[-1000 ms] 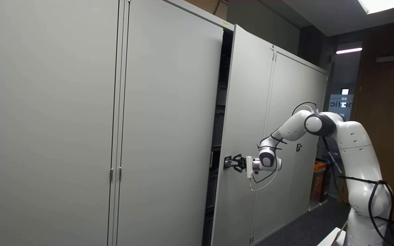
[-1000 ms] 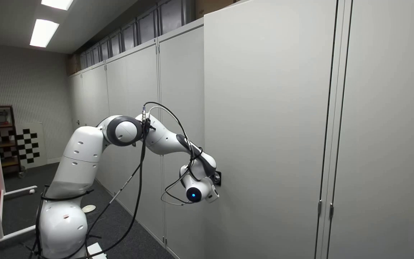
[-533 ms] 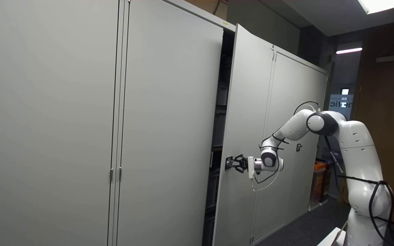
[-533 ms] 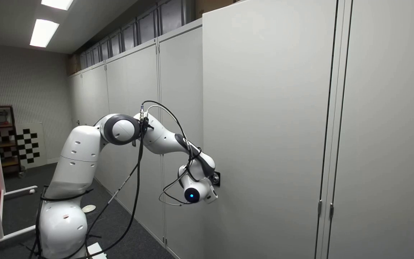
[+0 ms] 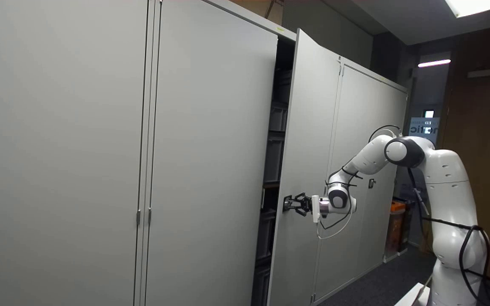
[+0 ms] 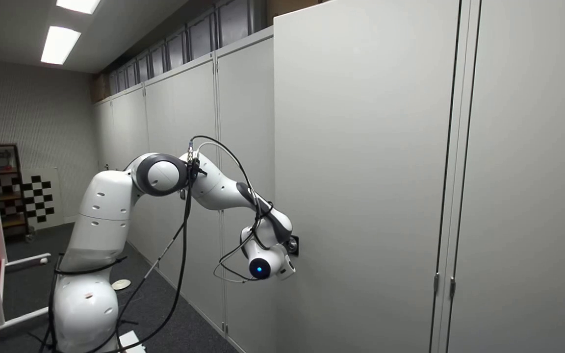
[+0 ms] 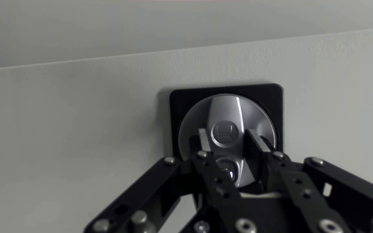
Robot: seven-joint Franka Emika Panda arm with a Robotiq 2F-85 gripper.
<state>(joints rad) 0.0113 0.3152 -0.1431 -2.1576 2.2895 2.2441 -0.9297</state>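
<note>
Tapered silver metal handle [image 7: 226,151] is gleaming on a square black plate [image 7: 272,96] near the edge of the ajar grey cabinet door [image 5: 309,127] | black two-fingered tool [image 7: 228,139] is gripping the handle | round embossed badge [image 7: 225,132] is bearing letters too blurred to read

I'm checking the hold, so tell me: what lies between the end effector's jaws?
The raised bar of the silver handle on the cabinet door lies between the jaws of the end effector; the wrist view shows it.
</note>
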